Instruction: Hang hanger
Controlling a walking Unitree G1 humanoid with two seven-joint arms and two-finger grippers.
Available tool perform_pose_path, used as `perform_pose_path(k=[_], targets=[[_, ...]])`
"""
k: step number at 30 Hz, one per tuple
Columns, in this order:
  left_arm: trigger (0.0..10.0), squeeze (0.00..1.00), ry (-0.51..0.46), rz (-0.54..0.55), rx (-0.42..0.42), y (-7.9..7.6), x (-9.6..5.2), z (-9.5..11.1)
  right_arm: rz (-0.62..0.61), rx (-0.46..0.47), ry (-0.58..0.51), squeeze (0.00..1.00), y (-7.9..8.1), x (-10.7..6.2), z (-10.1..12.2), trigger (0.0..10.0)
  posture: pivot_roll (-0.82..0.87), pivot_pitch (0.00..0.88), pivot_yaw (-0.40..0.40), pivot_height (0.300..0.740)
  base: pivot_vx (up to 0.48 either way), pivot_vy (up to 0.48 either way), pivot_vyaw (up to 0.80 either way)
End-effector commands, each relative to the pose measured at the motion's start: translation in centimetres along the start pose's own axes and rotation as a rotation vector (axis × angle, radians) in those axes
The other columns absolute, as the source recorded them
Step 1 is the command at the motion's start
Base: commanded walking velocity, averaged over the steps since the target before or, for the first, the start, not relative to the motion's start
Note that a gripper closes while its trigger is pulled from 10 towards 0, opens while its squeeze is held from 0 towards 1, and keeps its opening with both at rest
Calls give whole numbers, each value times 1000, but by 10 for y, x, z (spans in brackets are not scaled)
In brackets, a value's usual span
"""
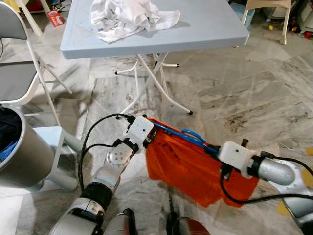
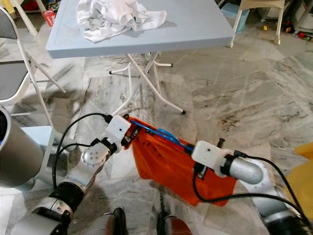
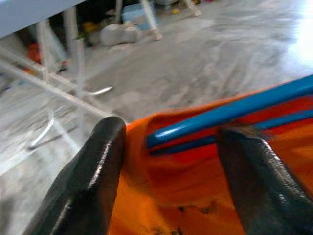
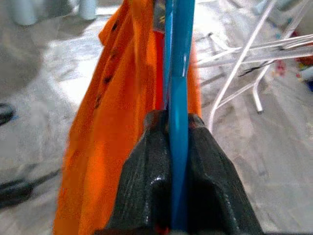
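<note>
I am holding the blue hanger (image 1: 193, 137), draped with an orange garment (image 1: 188, 169), above the floor in front of the desk (image 1: 205, 29). My right gripper (image 4: 178, 142) is clamping its bar; my left gripper (image 3: 168, 161), jaws apart, is straddling the other end.

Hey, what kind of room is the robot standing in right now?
Probably a home laundry or utility area: marble-patterned tile floor, a folding table with crumpled white laundry, and a grey bin. Both grippers hold a blue hanger carrying an orange garment.
</note>
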State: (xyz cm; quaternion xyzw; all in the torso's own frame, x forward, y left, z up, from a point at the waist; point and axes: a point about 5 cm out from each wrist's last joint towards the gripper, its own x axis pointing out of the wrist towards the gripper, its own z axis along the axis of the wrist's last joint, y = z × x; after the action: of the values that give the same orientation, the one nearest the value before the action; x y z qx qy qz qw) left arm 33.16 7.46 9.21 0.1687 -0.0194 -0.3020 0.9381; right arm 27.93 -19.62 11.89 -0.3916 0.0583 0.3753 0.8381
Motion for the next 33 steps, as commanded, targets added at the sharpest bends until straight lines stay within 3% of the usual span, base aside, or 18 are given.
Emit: perform_pose_path(k=[1,7,10,14,22,24,27,30,33], targets=[[10000,1000,-6,-54,-7,-11,0,0,-22,-22,-39,0,-1,6,11,10000,-100,216,-11,740,0,0,0],[10000,1000,-15,-22,-5,-12,3,3,-9,-49,-44,0,4,12,15,10000,-107,214,-15,740,0,0,0],[10000,1000,-56,32,10,-5,1,8,-9,-61,-28,0,3,11,12,10000,-108,214,-16,740,0,0,0],[10000,1000,-58,52,49,2,-4,6,-29,-75,15,0,-4,4,3,10000,-109,213,-17,740,0,0,0],[10000,1000,-161,42,15,-1,-22,11,-76,-82,62,0,-24,-6,-7,10000,-110,220,-19,740,0,0,0],[10000,1000,-156,71,27,2,-28,6,-76,-86,70,0,-27,-9,-9,10000,-110,220,-19,740,0,0,0],[10000,1000,-71,169,35,16,-43,-14,-43,-112,60,0,-34,-18,-9,10000,-103,221,-21,740,0,0,0],[10000,1000,-43,186,25,19,-46,-20,-24,-118,52,0,-36,-21,-8,10000,-103,221,-21,740,0,0,0],[10000,1000,29,230,28,29,-54,-34,32,-116,33,0,-47,-39,-5,10000,-101,222,-21,740,0,0,0]])
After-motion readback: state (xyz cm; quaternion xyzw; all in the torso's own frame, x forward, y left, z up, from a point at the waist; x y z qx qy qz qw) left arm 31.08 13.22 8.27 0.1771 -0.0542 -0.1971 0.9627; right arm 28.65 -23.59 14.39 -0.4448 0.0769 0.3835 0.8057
